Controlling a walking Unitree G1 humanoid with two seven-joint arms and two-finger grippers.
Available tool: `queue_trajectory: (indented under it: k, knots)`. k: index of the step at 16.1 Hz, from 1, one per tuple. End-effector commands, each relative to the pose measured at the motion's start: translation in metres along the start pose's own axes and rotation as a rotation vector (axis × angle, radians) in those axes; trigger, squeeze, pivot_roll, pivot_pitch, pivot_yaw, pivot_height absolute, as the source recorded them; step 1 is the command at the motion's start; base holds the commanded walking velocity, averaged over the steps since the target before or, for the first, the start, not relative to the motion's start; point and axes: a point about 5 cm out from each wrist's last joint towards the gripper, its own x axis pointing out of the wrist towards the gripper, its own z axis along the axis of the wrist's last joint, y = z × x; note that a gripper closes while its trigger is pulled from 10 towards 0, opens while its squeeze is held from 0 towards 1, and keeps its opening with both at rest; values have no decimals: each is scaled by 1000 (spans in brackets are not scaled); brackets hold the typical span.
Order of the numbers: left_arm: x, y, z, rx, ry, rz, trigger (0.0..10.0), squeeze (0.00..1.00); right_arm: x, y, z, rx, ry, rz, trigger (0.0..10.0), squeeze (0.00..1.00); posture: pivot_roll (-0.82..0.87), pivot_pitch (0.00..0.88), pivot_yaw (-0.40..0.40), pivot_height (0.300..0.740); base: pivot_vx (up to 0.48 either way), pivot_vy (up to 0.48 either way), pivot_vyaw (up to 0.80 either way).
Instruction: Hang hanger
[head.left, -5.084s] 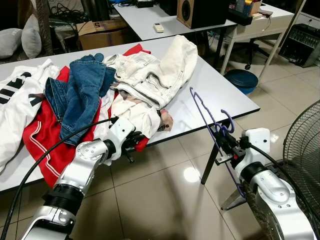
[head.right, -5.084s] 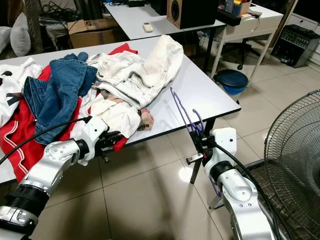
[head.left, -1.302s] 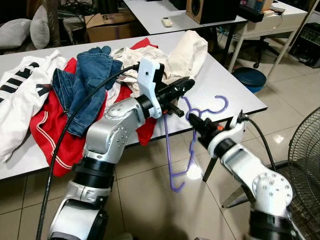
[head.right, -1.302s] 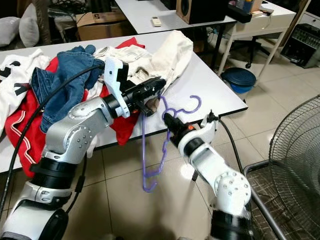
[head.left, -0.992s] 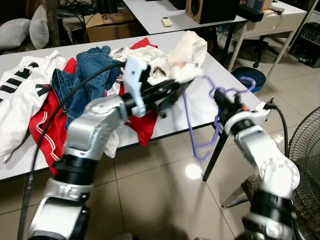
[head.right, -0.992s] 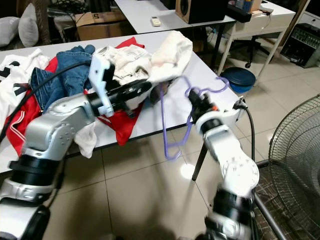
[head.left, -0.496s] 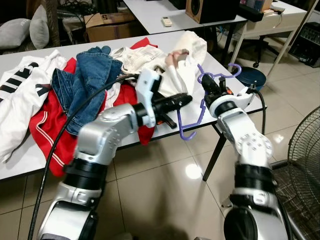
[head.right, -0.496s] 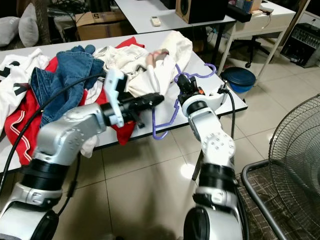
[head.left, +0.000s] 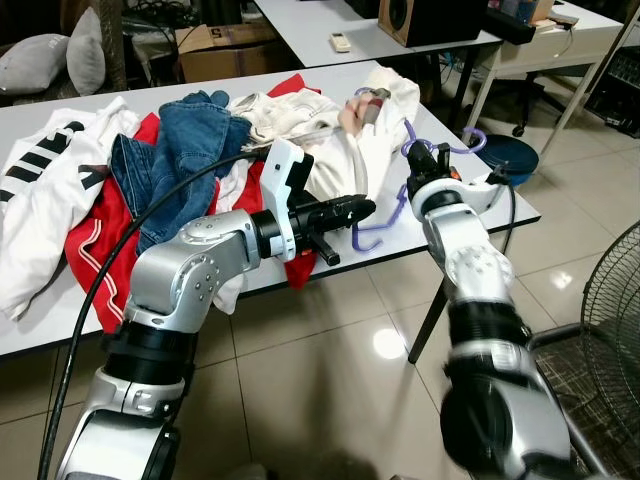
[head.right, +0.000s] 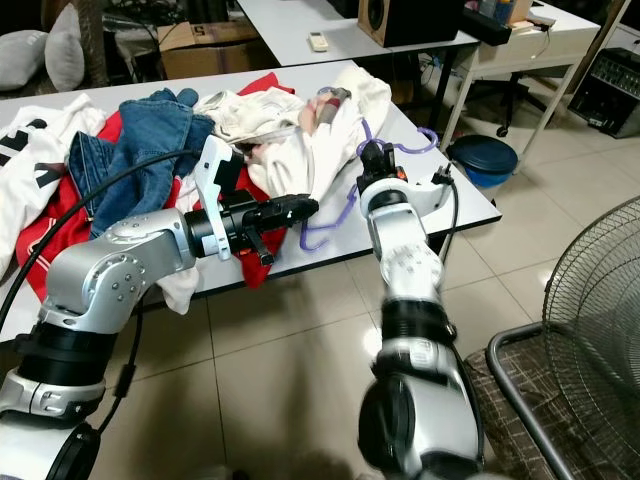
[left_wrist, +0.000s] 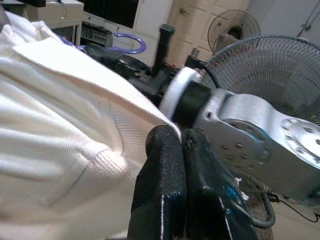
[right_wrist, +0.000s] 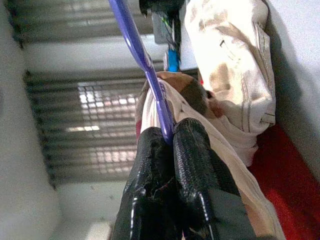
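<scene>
Since half second ago: purple hanger (head.left: 400, 190) now higher, closer to cream shirt (head.left: 345, 160), lower end inside lifted cloth. Right gripper (right_wrist: 167, 137) clamped on hanger bar, forearm reaching up over table edge. Left gripper (left_wrist: 181, 145) pinching shirt hem, arm extended rightward. White table (head.left: 480, 195) heaped with jeans (head.left: 175, 160), red garment (head.left: 105, 235); tiled floor (head.left: 330, 380).

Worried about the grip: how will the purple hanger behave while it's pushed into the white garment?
The purple hanger looks thin, so probably light and bendy. The right gripper pinches only a narrow bar, so it may swivel. The white garment droops, likely floppy.
</scene>
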Motion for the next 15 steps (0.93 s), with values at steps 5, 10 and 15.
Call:
queue_trajectory:
  k: [5,10,15]
  knots:
    - [-1,-29,0,-97,-16,-178,0,0,7,12,19,53,-201,54,10000,0,-89,0,1,740,0,0,0]
    - [-9,-39,3,-115,-2,-248,0,0,12,15,9,51,-171,77,10000,0,-81,0,-7,740,0,0,0]
    - [-17,23,15,2,-115,272,0,0,5,21,-31,-354,159,174,10000,0,-76,0,-20,740,0,0,0]
